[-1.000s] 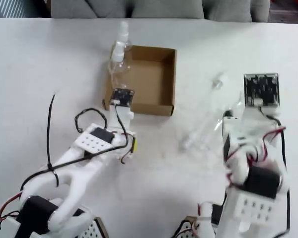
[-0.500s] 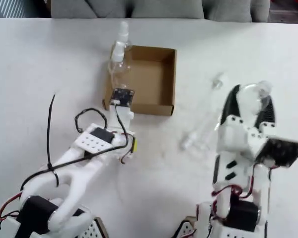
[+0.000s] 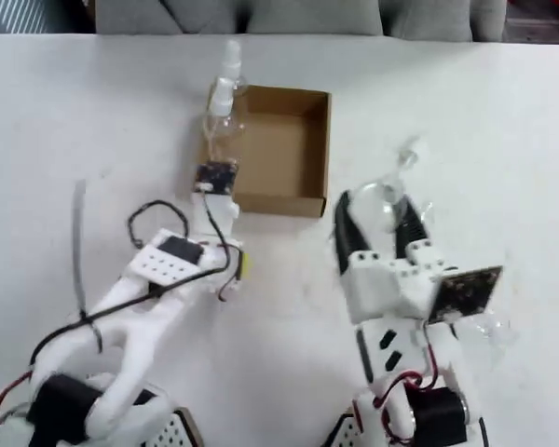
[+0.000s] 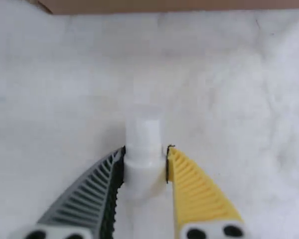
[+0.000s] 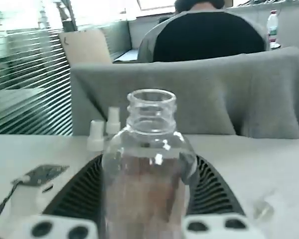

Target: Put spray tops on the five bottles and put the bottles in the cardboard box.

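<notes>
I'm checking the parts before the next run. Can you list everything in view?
cardboard box: 1, brown, open, far middle of the table
capped bottles: 2, clear with white spray tops, upright at the box's left edge; inside or beside it, cannot tell
open bottle: 1, clear, no top, upright between the right gripper's fingers
spray top: 1, white, clamped in the left gripper just short of the box
clear items: at least 3, on the table right of the box, too faint to identify
table: 1, white
left gripper: 1, grey and yellow fingers
right gripper: 1, black fingers
</notes>
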Robot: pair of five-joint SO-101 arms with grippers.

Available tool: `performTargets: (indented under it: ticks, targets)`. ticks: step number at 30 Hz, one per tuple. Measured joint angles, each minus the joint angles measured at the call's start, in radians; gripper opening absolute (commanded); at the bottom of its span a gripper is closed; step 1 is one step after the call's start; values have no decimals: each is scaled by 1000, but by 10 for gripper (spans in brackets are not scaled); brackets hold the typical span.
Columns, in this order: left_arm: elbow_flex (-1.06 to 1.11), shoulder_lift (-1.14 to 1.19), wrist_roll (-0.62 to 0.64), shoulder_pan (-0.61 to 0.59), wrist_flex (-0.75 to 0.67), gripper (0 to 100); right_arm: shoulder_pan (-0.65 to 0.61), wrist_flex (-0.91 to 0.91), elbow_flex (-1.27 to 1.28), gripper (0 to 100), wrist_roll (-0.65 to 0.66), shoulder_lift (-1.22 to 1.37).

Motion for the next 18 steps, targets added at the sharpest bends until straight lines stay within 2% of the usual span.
performTargets:
  ticks: [9, 15, 18]
  targets:
    - [-2, -509, -84, -44, 114, 24, -269, 176, 2, 16, 0, 2]
    - [-5, -867, -245, -44, 117, 24, -393, 183, 17, 16, 0, 0]
    - [-40, -997, -321, -44, 48, 24, -410, 183, 20, 16, 0, 2]
